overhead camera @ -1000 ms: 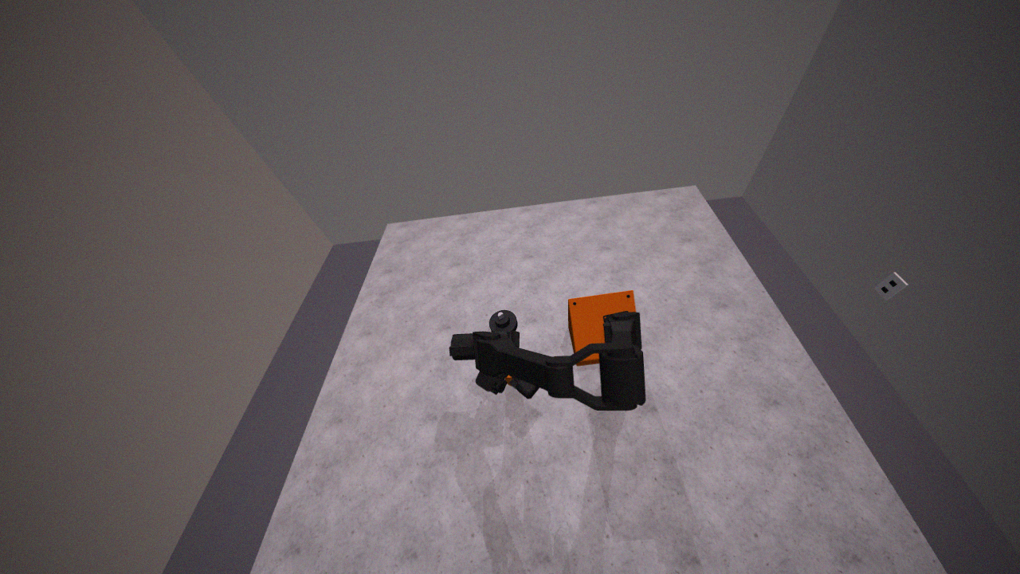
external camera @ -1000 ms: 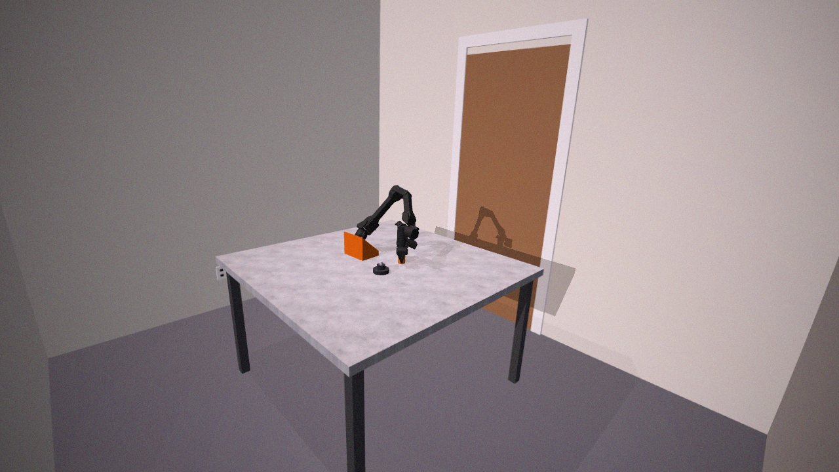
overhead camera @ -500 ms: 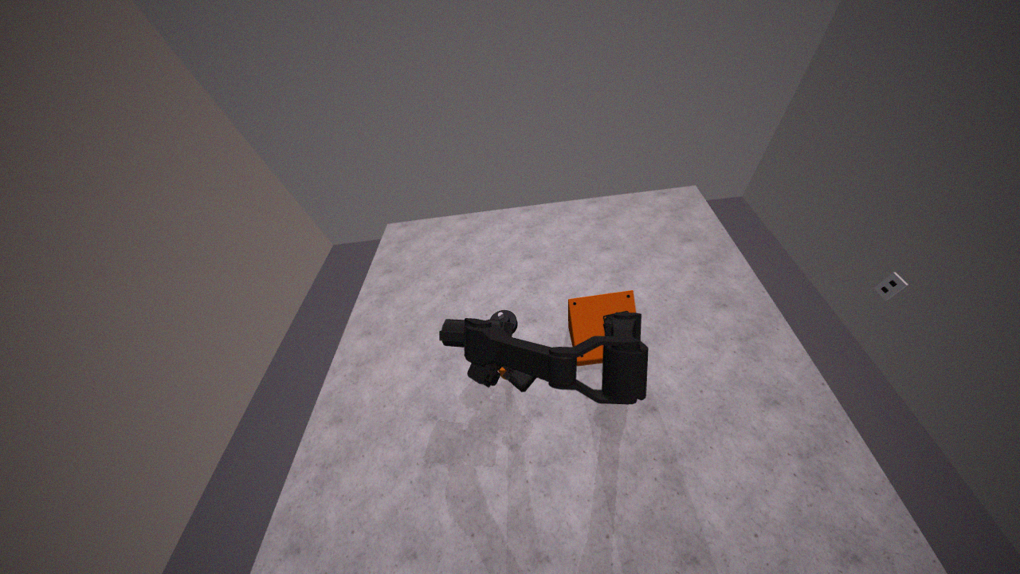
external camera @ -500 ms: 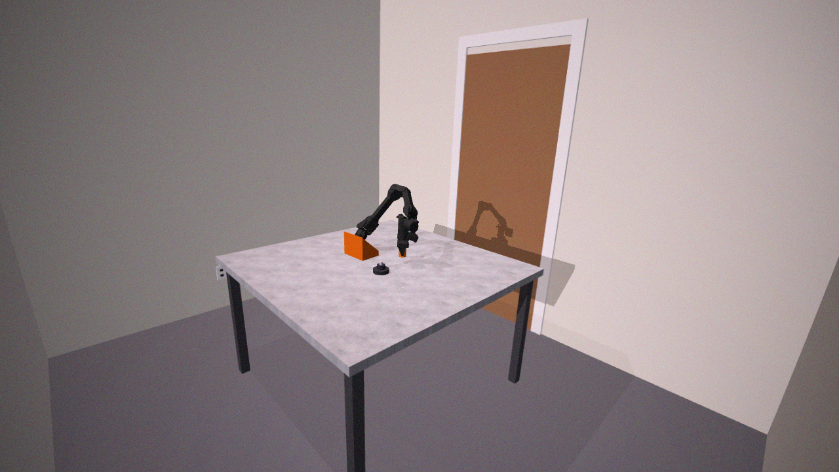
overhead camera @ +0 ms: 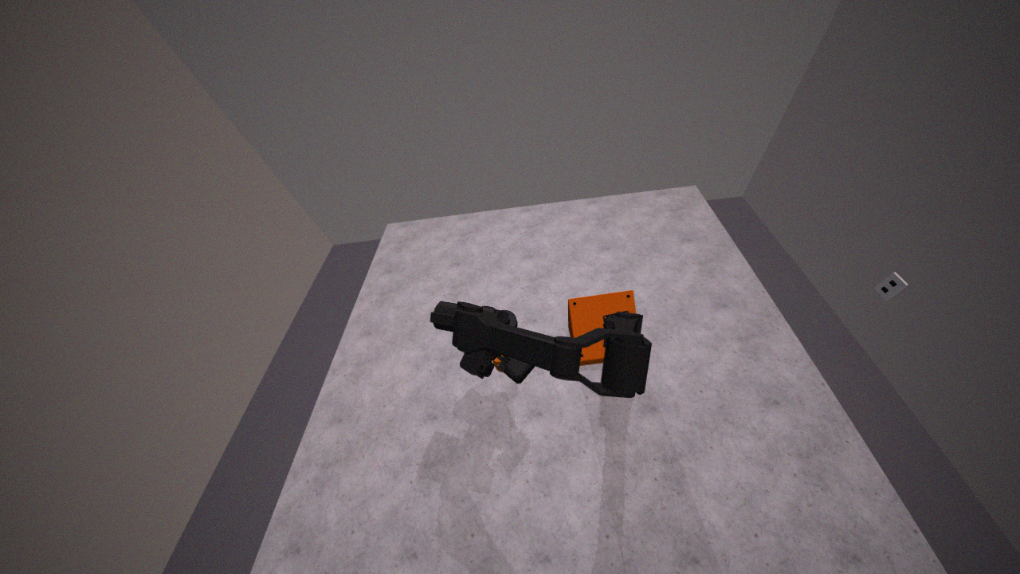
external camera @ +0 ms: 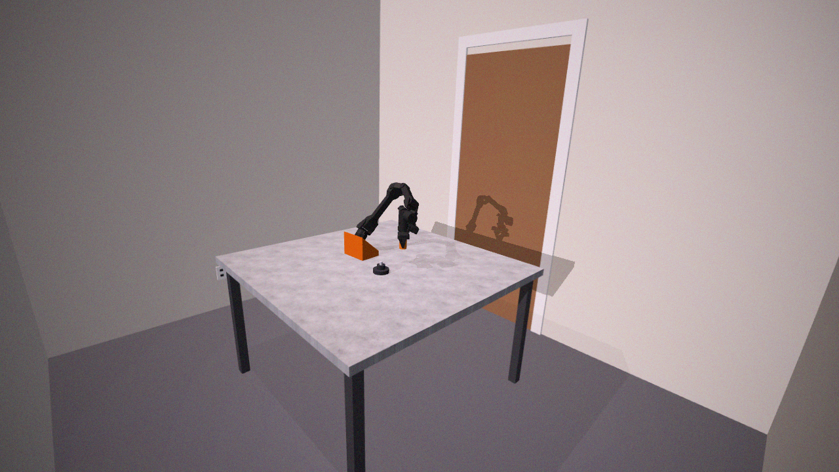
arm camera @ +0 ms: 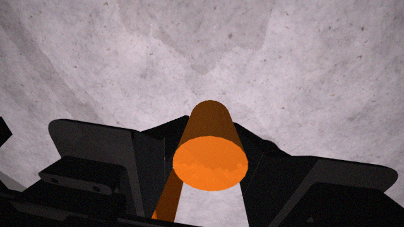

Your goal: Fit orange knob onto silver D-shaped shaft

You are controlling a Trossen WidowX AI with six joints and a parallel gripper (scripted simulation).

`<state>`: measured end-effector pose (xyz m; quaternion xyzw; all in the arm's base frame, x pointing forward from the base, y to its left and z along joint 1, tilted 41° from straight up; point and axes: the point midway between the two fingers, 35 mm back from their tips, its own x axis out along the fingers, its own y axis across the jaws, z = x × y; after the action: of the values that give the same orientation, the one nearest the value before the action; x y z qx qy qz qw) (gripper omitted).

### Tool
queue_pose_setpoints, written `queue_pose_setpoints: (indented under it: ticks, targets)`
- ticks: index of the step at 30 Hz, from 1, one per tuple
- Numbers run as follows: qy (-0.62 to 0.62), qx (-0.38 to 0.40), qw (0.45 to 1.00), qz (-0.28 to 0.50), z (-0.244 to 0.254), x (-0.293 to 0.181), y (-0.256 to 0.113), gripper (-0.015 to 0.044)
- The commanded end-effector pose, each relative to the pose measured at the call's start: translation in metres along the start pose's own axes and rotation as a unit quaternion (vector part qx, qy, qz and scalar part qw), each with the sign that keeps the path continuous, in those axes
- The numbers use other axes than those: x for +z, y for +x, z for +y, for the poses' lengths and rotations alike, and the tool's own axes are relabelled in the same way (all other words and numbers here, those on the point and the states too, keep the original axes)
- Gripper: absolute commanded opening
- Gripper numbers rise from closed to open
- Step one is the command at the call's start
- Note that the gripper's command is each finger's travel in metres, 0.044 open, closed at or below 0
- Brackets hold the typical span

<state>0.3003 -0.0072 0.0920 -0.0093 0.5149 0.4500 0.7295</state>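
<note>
The orange knob (overhead camera: 497,364) (external camera: 402,246) (arm camera: 210,164) is upright between the fingers of my gripper (overhead camera: 499,366) (external camera: 402,242) (arm camera: 209,123), which is shut on its sides. The knob appears to hang above the table, apart from its shadow. Its plain round top faces the wrist camera; its underside and hole are hidden. The dark round pedestal (overhead camera: 508,318) (external camera: 380,270) stands on the table, partly hidden behind the arm in the top view. The silver shaft (external camera: 380,263) sticks up bare from it. Its flat side is too small to make out. The pedestal does not show in the wrist view.
An orange wedge-shaped block (overhead camera: 589,314) (external camera: 355,246) (arm camera: 168,202) stands near the arm's base, to the left of the pedestal in the exterior view. The marbled table (overhead camera: 542,242) (external camera: 328,316) carries everything. A door (external camera: 513,146) is in the wall behind.
</note>
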Motion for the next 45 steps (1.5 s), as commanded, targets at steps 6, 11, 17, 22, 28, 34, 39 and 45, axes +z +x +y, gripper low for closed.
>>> queue_pose_setpoints:
  ticks: [6, 11, 17, 22, 28, 34, 39, 45]
  targets:
    - [-0.002, -0.003, 1.0, -0.001, -0.001, 0.0, -0.031, 0.0]
    - [-0.002, -0.002, 1.0, -0.002, 0.0, -0.001, -0.047, 0.0]
    - [-0.002, -0.002, 1.0, -0.002, -0.007, -0.005, -0.047, 0.0]
    - [-0.002, -0.003, 1.0, -0.001, -0.021, -0.013, -0.043, 0.0]
    - [-0.002, -0.004, 1.0, -0.001, -0.037, -0.023, -0.038, 0.0]
    - [-0.002, -0.005, 1.0, 0.0, -0.052, -0.035, -0.033, 0.0]
    - [-0.002, -0.005, 1.0, 0.0, -0.064, -0.045, -0.028, 0.0]
    - [-0.002, -0.006, 1.0, 0.0, -0.078, -0.058, -0.023, 0.0]
